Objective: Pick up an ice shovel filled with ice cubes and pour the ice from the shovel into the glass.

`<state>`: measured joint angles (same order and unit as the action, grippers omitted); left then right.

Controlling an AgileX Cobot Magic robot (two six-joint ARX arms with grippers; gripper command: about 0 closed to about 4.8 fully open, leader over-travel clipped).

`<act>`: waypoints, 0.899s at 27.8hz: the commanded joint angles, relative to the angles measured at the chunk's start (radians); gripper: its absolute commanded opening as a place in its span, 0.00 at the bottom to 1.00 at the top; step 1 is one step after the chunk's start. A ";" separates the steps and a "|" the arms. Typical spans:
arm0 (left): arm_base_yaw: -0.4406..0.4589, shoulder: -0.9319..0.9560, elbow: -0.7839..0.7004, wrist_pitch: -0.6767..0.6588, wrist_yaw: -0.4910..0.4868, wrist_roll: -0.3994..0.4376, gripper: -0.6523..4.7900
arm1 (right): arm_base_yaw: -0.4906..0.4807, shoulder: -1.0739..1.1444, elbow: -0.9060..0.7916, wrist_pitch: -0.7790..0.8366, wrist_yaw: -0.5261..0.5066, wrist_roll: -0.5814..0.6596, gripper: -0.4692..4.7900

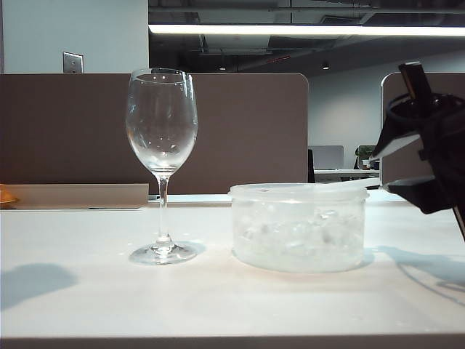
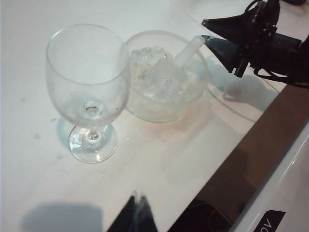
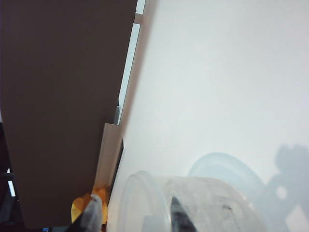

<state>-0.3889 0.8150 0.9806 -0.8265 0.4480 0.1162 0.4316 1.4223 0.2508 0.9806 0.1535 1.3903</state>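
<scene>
**Open right tool beside ice tub**

Seen from the exterior: black right tool (image 1: 398, 169) spread open, unladen, at round translucent plastic tub (image 1: 298, 227); tall clear stemmed wine glass (image 1: 161, 163) upright on white tabletop (image 1: 87, 291). Revealed only from left wrist: whitish translucent plastic ice shovel (image 2: 170, 72) resting on glistening ice cubes (image 2: 145, 55) inside. Left tool (image 2: 137, 217) barely visible, shut and empty.
</scene>
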 commanded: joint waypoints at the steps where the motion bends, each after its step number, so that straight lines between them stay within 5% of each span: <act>1: 0.001 -0.002 0.003 0.013 0.001 0.004 0.12 | 0.001 0.012 0.018 -0.006 -0.017 -0.006 0.45; 19: 0.001 -0.002 0.003 0.013 0.000 0.004 0.12 | 0.010 0.063 0.055 -0.018 -0.043 -0.006 0.48; 25: 0.001 -0.002 0.003 0.013 0.000 0.004 0.12 | 0.016 0.069 0.060 -0.018 -0.044 -0.002 0.40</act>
<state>-0.3889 0.8150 0.9806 -0.8265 0.4477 0.1162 0.4477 1.4891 0.3046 0.9516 0.1093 1.3876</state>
